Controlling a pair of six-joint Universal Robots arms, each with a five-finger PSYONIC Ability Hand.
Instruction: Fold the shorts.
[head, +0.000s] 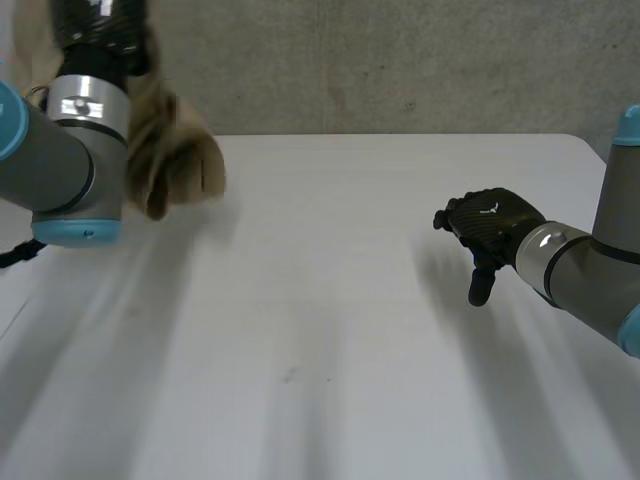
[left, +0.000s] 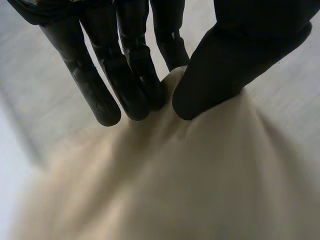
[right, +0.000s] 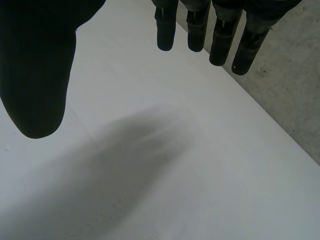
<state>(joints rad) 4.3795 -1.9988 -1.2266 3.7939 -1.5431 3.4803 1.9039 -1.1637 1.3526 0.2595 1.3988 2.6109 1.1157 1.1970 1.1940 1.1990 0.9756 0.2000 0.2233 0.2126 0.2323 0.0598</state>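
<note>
The tan shorts (head: 180, 160) hang bunched at the table's far left corner, lifted beside my left arm. My left hand (head: 100, 30) is raised above them. In the left wrist view the left hand (left: 135, 75) pinches a peak of the shorts (left: 200, 175) between its fingertips and thumb, and the rest of the cloth drapes down below the grip. My right hand (head: 492, 225) hovers over the table's right side, far from the shorts. In the right wrist view its fingers (right: 197, 25) are straight and its thumb (right: 35, 65) is spread wide, with nothing between them.
The white table (head: 330, 300) stretches bare between the two arms. A concrete wall (head: 400, 60) rises behind its far edge. Past the right hand's fingertips the table's edge meets grey concrete (right: 295, 75).
</note>
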